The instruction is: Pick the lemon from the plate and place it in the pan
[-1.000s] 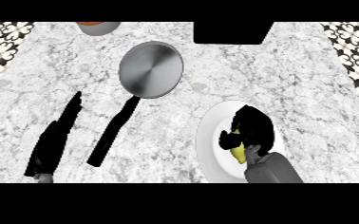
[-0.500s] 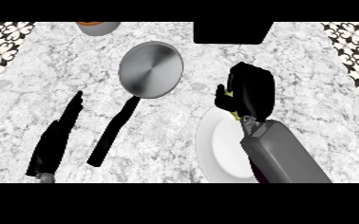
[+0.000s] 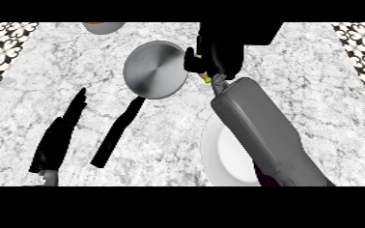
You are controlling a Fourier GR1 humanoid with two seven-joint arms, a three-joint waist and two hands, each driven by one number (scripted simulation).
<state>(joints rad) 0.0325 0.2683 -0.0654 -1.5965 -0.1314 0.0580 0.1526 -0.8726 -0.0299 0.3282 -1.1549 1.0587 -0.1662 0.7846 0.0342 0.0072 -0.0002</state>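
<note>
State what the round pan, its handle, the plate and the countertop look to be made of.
Round grey pan: likely brushed metal, given the streaked sheen across its base. Long black pan handle: matte, perhaps plastic or coated metal; unclear. White round plate: smooth and glossy, probably ceramic. Grey-veined white countertop: looks like polished marble or a similar stone.

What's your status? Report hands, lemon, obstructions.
Right hand curled on lemon, beside pan rim. Left hand open, resting at left. Plate bare. Nothing blocking pan.

A grey-white marble table (image 3: 314,92) fills the frame; on it lie a steel pan (image 3: 155,70) upper centre, a white plate (image 3: 224,157) lower right, and a bowl (image 3: 104,27) at the upper edge.
</note>
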